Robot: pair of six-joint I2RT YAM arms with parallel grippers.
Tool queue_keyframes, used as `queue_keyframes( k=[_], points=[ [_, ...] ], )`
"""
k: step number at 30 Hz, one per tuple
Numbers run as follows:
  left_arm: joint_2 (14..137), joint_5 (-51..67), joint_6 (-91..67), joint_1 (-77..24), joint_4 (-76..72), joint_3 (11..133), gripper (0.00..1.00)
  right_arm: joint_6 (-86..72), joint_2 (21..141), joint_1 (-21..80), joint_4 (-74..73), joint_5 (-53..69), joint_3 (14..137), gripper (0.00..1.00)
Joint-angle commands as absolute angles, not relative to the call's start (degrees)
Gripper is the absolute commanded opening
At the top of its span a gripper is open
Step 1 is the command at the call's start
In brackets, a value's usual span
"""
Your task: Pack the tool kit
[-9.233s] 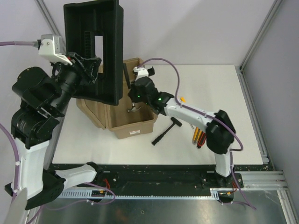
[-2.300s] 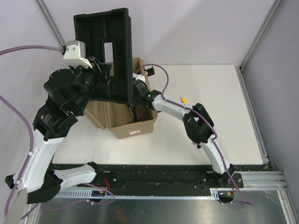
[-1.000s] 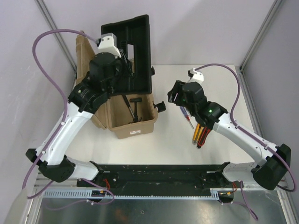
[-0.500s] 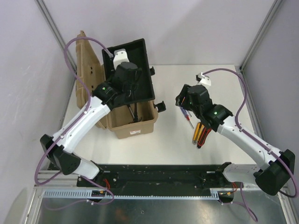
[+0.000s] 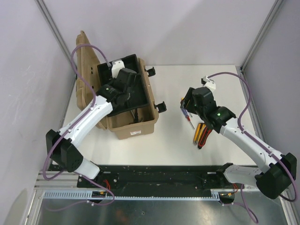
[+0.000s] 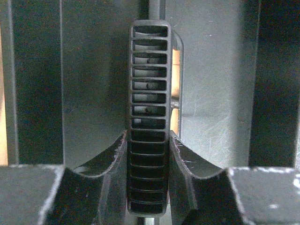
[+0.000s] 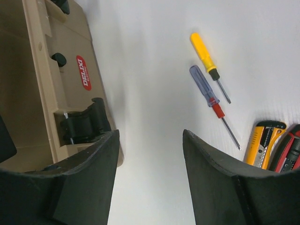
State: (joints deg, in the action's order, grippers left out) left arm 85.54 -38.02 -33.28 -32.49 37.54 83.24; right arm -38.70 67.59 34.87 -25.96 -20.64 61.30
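With left gripper (image 6: 147,140) clamped on its ribbed handle (image 6: 147,84), holds the black inner tray (image 5: 143,91) over the open tan toolbox (image 5: 133,129) at left; poises right gripper (image 7: 149,140) spread and empty beside the box. Leaves two screwdrivers (image 7: 206,89), yellow knife (image 7: 265,140) and red-black tool (image 7: 290,150) unpacked on the table (image 7: 150,70) at right. Cannot tell what lies beneath the tray, nor whether seated yet.

White table (image 5: 220,84) between pale lilac walls (image 5: 197,33), aluminium posts (image 5: 261,33).
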Motion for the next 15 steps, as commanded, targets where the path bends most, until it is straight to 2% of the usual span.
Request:
queue_keyframes(
  k=[1,15],
  points=[
    [86.3,-36.99,-36.52,-32.17,34.1,83.18,0.0,-39.7,66.45,34.29,-25.75,-19.94,60.75,0.6],
    [89.74,-35.83,-37.3,-32.14,37.3,81.62,0.0,-41.34,66.36,33.22,-25.27,-18.94,58.32,0.59]
  ],
)
